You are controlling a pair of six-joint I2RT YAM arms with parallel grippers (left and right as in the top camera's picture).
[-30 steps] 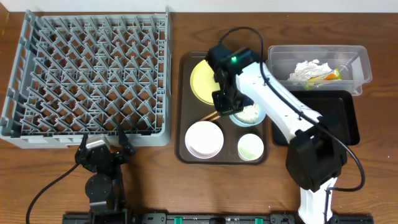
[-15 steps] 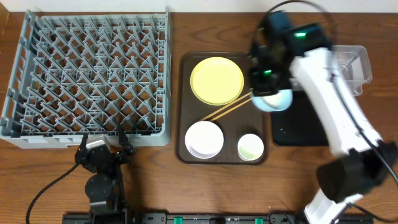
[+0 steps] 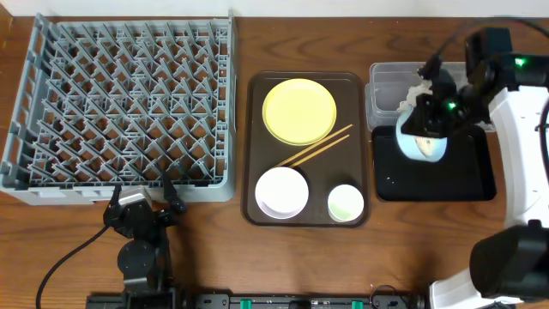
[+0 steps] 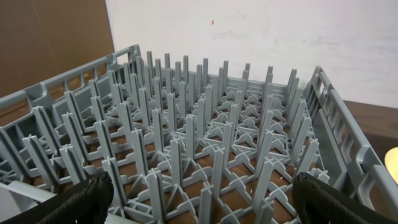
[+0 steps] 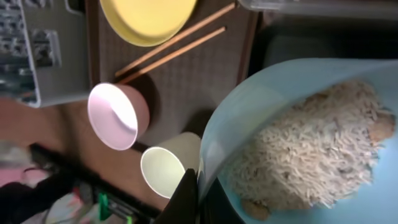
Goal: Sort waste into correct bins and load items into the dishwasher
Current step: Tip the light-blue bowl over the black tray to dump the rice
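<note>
My right gripper [image 3: 426, 124] is shut on the rim of the light blue bowl [image 3: 422, 146] and holds it tilted above the black tray [image 3: 463, 176]. In the right wrist view the bowl [image 5: 249, 124] is full of beige rice-like crumbs [image 5: 311, 149], and the gripper [image 5: 198, 186] pinches its near rim. The clear tub [image 3: 386, 86] stands just behind, with white tissue [image 3: 419, 88] partly hidden by the arm. The yellow plate [image 3: 298, 111], chopsticks [image 3: 317, 148], white bowl [image 3: 281, 191] and pale cup [image 3: 346, 202] lie on the brown tray [image 3: 254, 129]. My left gripper [image 4: 205, 205] is open, facing the grey rack [image 4: 205, 143].
The grey rack [image 3: 129, 103] fills the left half of the table and holds nothing. The left gripper is at the rack's front edge. Bare wood runs along the table's front.
The right arm has lifted the blue bowl off the brown tray and carried it right, to above the black tray. The chopsticks now lie uncovered. The left arm has not moved.
</note>
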